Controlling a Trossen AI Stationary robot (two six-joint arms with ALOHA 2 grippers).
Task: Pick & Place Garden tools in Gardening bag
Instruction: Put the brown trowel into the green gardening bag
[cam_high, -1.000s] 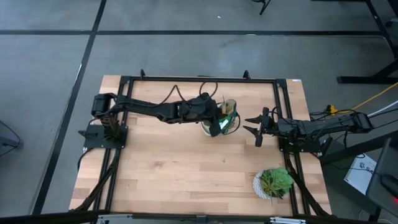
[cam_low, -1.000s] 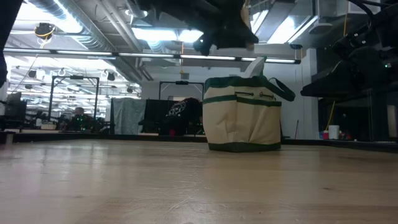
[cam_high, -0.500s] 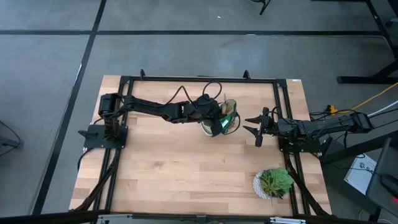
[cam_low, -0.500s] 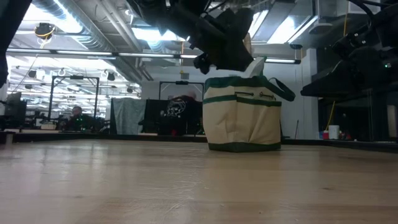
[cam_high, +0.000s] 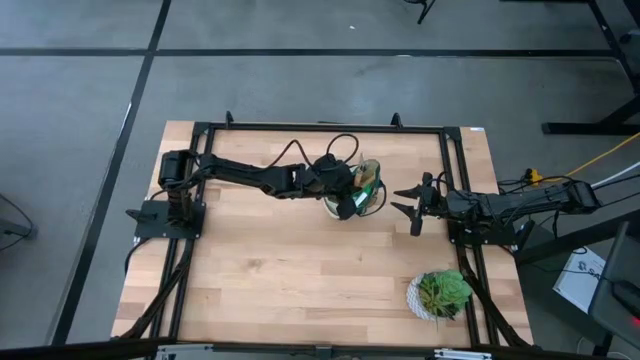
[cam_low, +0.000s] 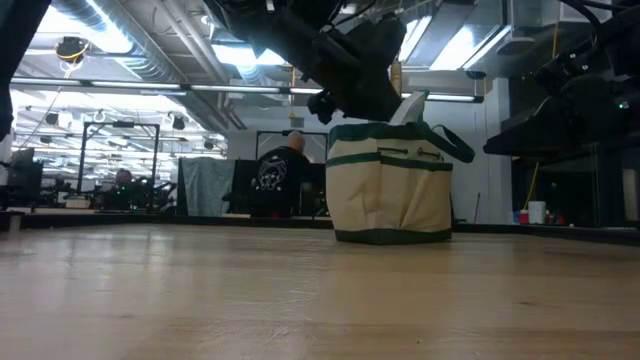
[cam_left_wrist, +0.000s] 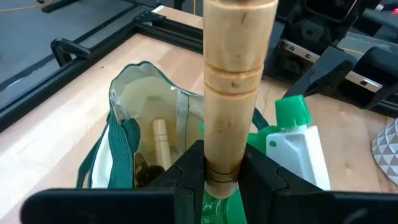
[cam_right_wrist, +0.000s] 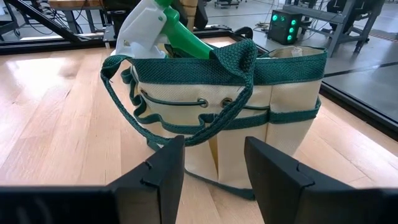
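The beige gardening bag (cam_low: 388, 180) with green trim stands on its base at the table's far middle; it also shows in the high view (cam_high: 368, 190) and the right wrist view (cam_right_wrist: 249, 106). A spray bottle's white and green head (cam_left_wrist: 292, 134) and a wooden handle (cam_left_wrist: 160, 140) stick out of it. My left gripper (cam_left_wrist: 222, 168) hangs over the bag's mouth (cam_high: 348, 192), shut on a wooden-handled tool (cam_left_wrist: 233, 74); the tool's metal end is hidden. My right gripper (cam_right_wrist: 214, 168) is open and empty, to the right of the bag (cam_high: 410, 205). My left gripper pinches the tool's wooden handle near its lower end (cam_left_wrist: 219, 152) between its two fingers (cam_left_wrist: 186, 180), which lie across it. The fingers come from above, slanting from the table's left. The handle's free end stands up past the fingers, clear of the table; the part below them is hidden.
A green leafy plant in a white pot (cam_high: 440, 293) stands at the near right. The black frame rails (cam_high: 320, 127) run along the table's edges. A person (cam_low: 285, 175) stands in the room behind the table.
My left gripper has come down toward the bag's mouth with the wooden-handled tool, still shut on it. The bag has stayed in place. A person has straightened up in the room behind.
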